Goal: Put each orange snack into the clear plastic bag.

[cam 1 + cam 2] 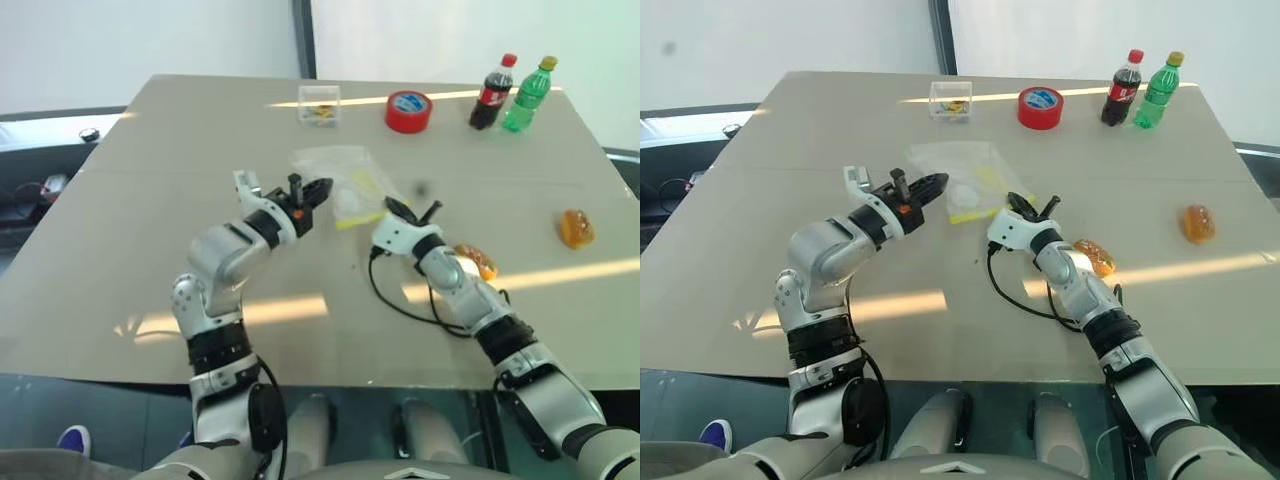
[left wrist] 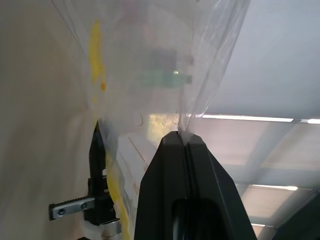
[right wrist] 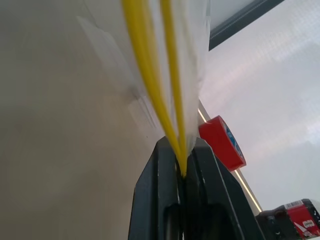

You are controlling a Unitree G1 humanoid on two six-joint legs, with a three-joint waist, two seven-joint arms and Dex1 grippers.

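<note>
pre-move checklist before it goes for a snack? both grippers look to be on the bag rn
1. Left gripper shut on the clear plastic bag: ok, film pinched between the fingers in the left wrist view.
2. Right gripper shut on the bag's yellow strip: ok.
3. Bag mouth open enough to take a snack: cannot tell, the film looks bunched between the grippers.
4. A free gripper to pick up a snack: not ok, both hold the bag.
5. Orange snacks outside the bag: ok, near snack by the right forearm, far snack toward the table's right edge.
6. Red tape roll, small clear box and bottles away from the bag: ok, at the far edge.
</note>
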